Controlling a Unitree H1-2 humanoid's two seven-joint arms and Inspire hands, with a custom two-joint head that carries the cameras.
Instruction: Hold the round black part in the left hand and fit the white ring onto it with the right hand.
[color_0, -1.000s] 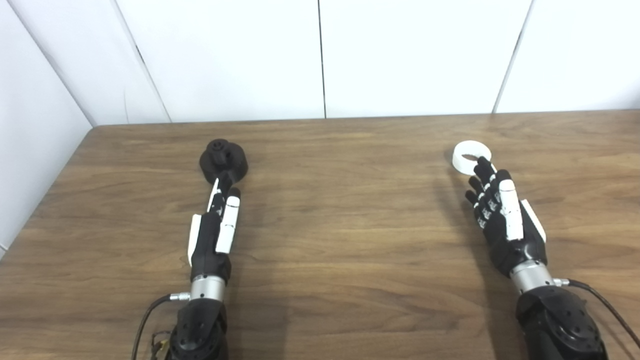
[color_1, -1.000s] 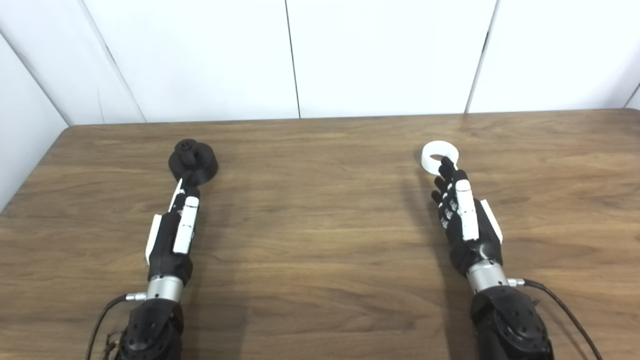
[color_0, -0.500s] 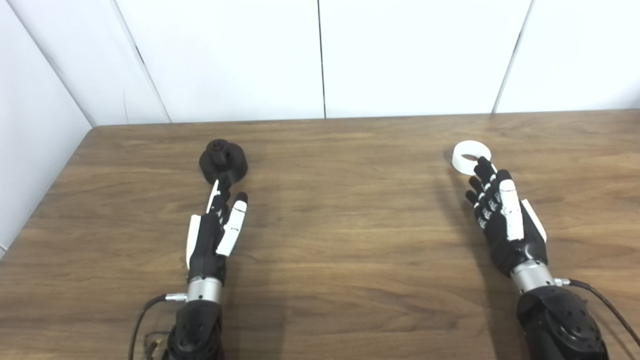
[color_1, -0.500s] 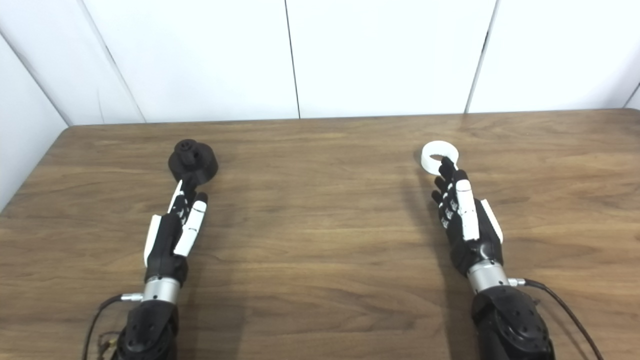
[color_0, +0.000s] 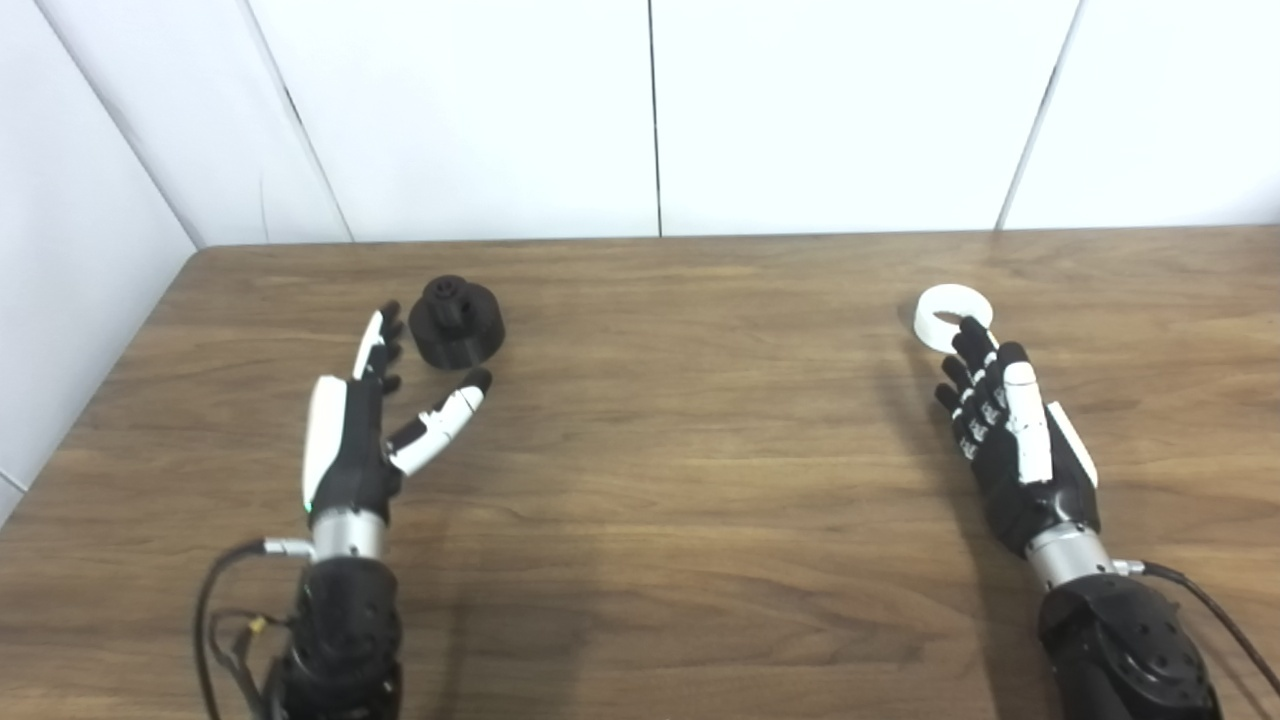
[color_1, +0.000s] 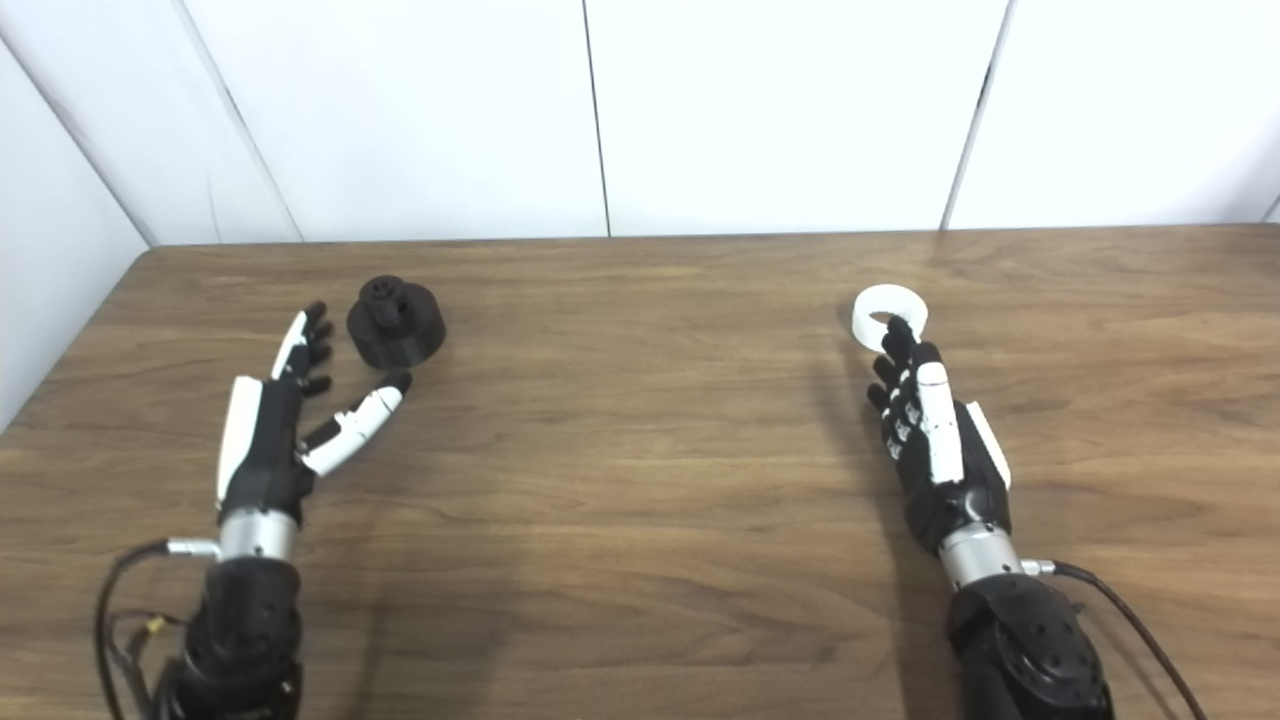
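The round black part (color_0: 456, 320) rests on the wooden table (color_0: 680, 450) at the far left, its hub pointing up. My left hand (color_0: 370, 425) lies just in front and left of it, open, with the thumb spread out to the right and the fingers reaching along the part's left side without touching it. The white ring (color_0: 949, 316) lies flat at the far right. My right hand (color_0: 1005, 440) sits behind it toward me, open, fingers straight, their tips at the ring's near edge or over it.
White wall panels (color_0: 650, 110) rise behind the table's far edge, and another panel closes the left side. A cable (color_0: 215, 610) loops beside my left forearm, and another trails from the right wrist (color_0: 1200, 600).
My left hand has shifted left, away from the spot directly in front of the black part, and spread its thumb wide. The right hand has stayed put. The camera shifted slightly.
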